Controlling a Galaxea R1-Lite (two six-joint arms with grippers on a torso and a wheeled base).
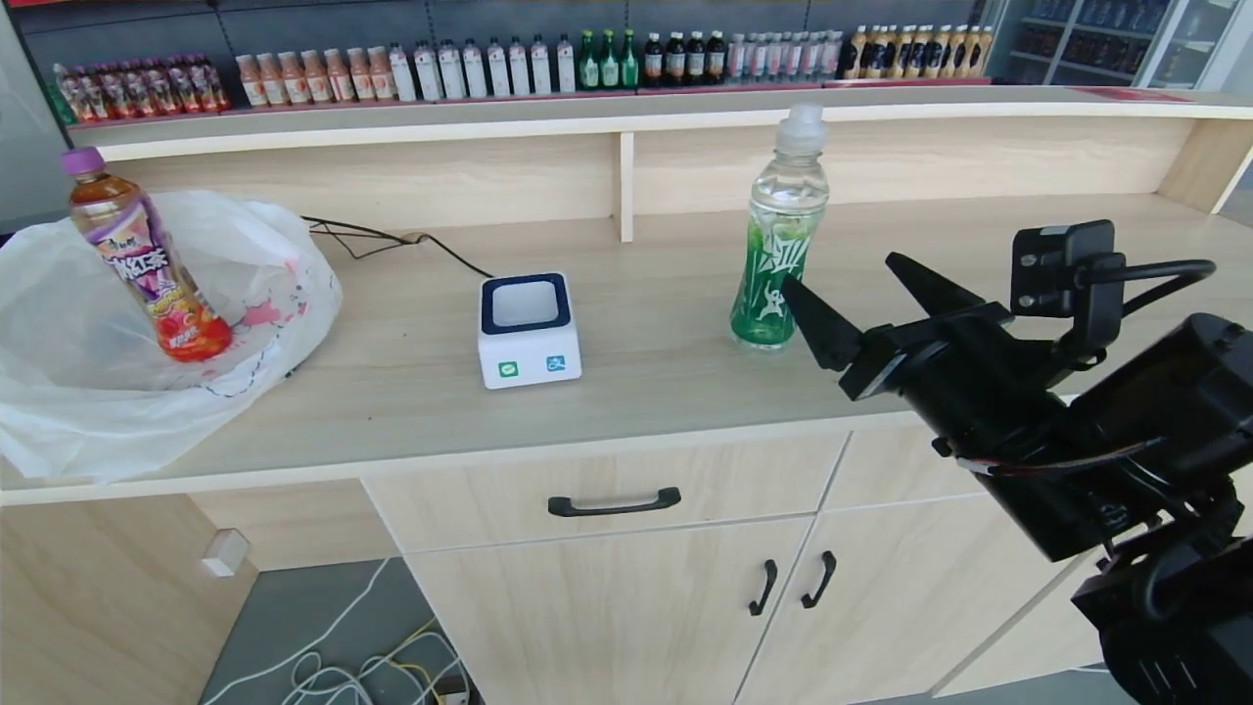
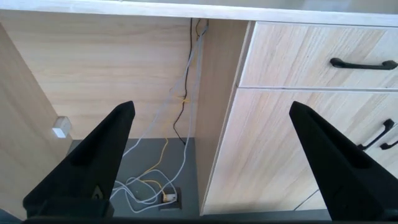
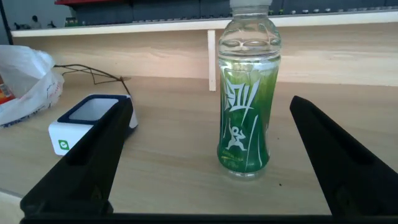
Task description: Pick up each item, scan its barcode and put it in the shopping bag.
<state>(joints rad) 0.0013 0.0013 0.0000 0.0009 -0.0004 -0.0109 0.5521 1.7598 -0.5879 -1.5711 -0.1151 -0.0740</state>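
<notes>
A clear bottle with a green label stands upright on the wooden counter, right of the white barcode scanner. My right gripper is open just right of and in front of the bottle, which stands beyond the fingertips and apart from both fingers. A tea bottle with a purple cap leans inside the white plastic shopping bag at the counter's left end. My left gripper is open and empty below counter height, facing the cabinet front.
A black cable runs from the scanner toward the back panel. A raised shelf borders the counter's rear, with rows of bottles behind. Drawer and door handles are under the counter. Loose cables lie on the floor.
</notes>
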